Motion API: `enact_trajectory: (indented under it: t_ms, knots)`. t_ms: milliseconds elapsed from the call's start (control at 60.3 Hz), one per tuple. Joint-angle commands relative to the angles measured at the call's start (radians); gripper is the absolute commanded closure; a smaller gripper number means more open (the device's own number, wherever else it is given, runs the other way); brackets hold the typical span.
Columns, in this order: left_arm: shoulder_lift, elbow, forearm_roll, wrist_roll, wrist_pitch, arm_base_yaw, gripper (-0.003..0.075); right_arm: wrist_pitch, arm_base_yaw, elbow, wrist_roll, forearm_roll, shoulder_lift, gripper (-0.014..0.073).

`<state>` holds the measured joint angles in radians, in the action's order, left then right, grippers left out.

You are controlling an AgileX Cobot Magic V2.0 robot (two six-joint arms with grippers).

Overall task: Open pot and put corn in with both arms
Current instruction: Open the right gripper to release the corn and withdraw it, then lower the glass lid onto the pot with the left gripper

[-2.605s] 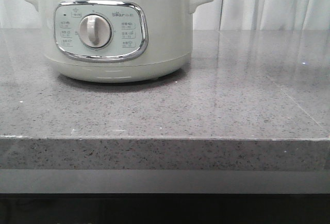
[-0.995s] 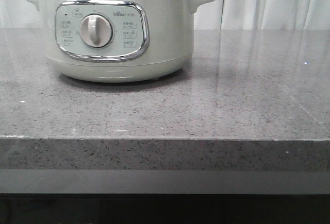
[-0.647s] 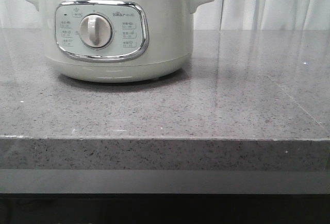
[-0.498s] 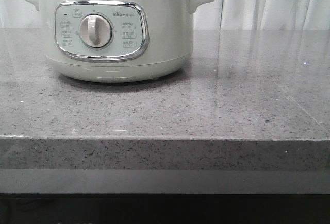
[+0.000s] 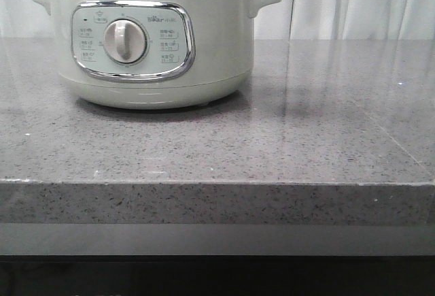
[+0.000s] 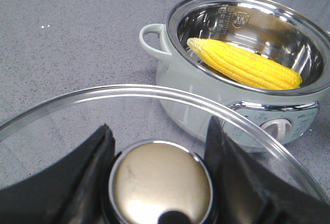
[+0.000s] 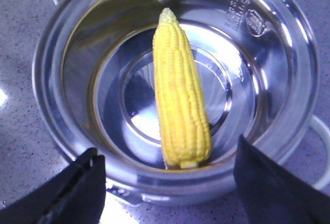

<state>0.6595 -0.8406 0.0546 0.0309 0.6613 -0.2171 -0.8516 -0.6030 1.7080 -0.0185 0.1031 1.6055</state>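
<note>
The pale grey-green pot (image 5: 153, 41) stands open at the back left of the counter, its dial facing me. The yellow corn (image 7: 178, 108) lies flat on the steel bottom inside the pot (image 7: 289, 87); it also shows in the left wrist view (image 6: 245, 65). My left gripper (image 6: 161, 180) is shut on the round metal knob (image 6: 161, 188) of the glass lid (image 6: 129, 98), held off to the side of the pot (image 6: 196, 100). My right gripper (image 7: 167, 183) is open and empty above the pot. Neither gripper shows in the front view.
The grey speckled counter (image 5: 272, 139) stretches to the right of the pot and ends at a front edge (image 5: 217, 184). White curtains (image 5: 360, 3) hang behind.
One second ago dark fingers and the yellow corn showed above the pot's rim. Half a second ago only the fingers showed. Now nothing shows above the rim.
</note>
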Motion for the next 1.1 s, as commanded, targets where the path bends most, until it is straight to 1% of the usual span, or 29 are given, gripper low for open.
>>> enact_trajectory:
  t_ms: [0,282,415,548,664,747,995,1078]
  knots:
    - [-0.007,-0.038,0.010,0.007,-0.145,0.004,0.0471,0.161,-0.001,-0.110,0.002,0.010,-0.155,0.0052]
    - [-0.007,-0.038,0.010,0.007,-0.145,0.004,0.0471,0.395,-0.001,-0.531,0.002,0.010,-0.491,0.0052]
    - [-0.007,-0.038,0.010,0.007,-0.145,0.004,0.0471,0.502,-0.001,-0.703,0.002,0.010,-0.634,0.0052]
    - [-0.007,-0.038,0.010,0.007,-0.145,0.004,0.0471,0.584,-0.001,-0.841,0.002,0.010,-0.743,0.0052]
    - [-0.005,-0.038,0.010,0.007,-0.150,0.004,0.0471,0.606,-0.001,-0.913,0.002,0.010,-0.809,0.0052]
    - [-0.003,-0.038,0.013,0.007,-0.177,0.004,0.0471,0.608,-0.001,-0.942,0.002,0.010,-0.841,0.0052]
    - [0.005,-0.039,0.071,0.000,-0.381,-0.011,0.0471,0.599,-0.001,-0.952,0.002,0.010,-0.862,0.0052]
    - [0.021,-0.051,0.074,0.000,-0.413,-0.037,0.0471,0.599,-0.001,-0.952,0.002,0.010,-0.862,0.0052]
